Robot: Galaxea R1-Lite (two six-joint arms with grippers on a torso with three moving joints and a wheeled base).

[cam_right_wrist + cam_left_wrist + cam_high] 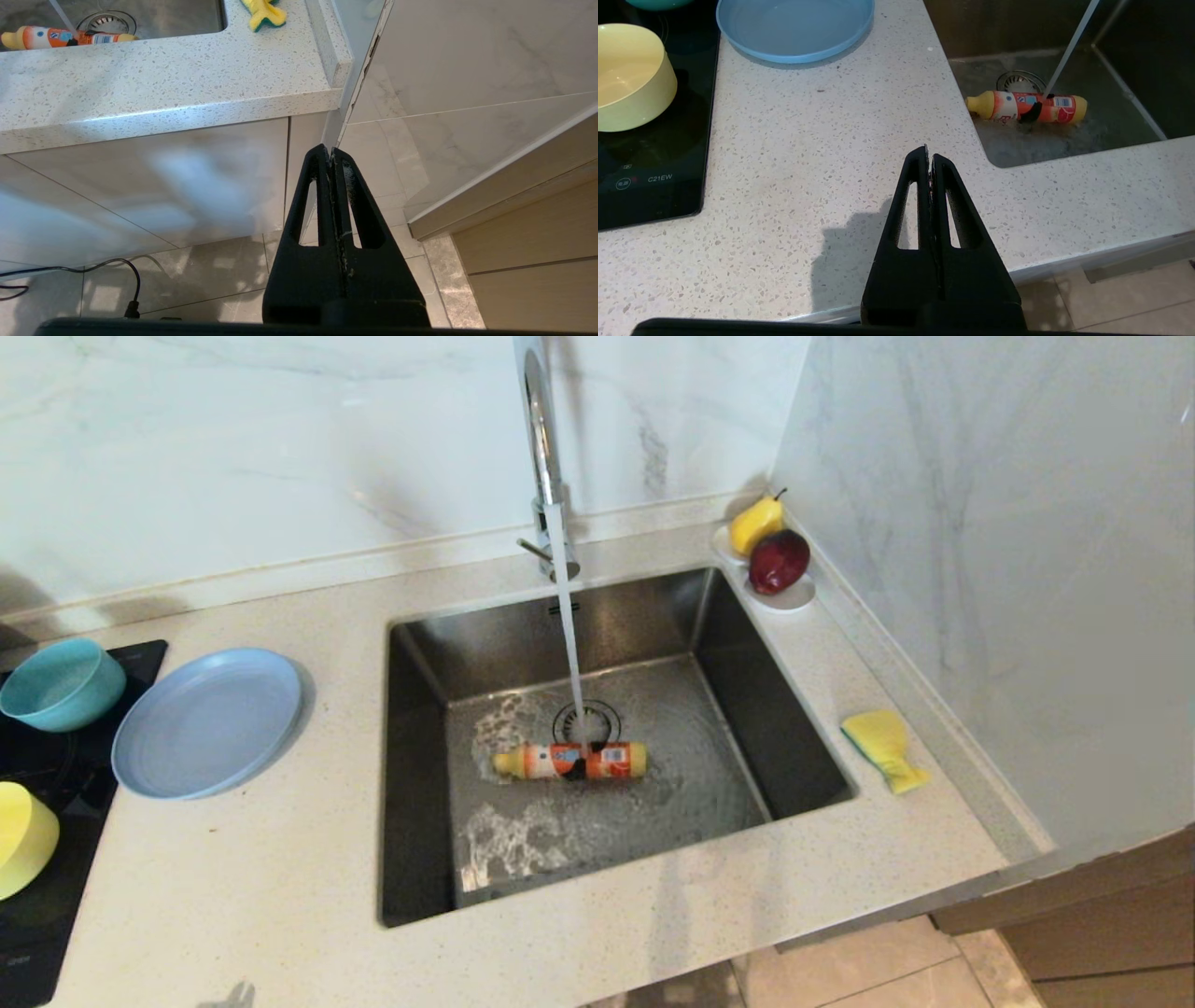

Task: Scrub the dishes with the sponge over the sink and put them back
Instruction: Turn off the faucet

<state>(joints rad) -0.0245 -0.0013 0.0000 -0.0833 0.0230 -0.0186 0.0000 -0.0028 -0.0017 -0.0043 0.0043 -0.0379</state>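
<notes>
Yellow bowl (23,838) cut by head view's left edge; faucet (541,448) top cropped; teal bowl (656,3) mostly cropped in left wrist view.

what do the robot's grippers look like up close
Both the left gripper and the right gripper are matte black plastic. Each has two long tapering fingers with a slot cut through, rising from a wide black base. No cables or markings show.

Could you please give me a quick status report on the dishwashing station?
Left gripper and right gripper shut, empty. Sponge untouched right of sink. Detergent bottle lying in basin under running water.
</notes>
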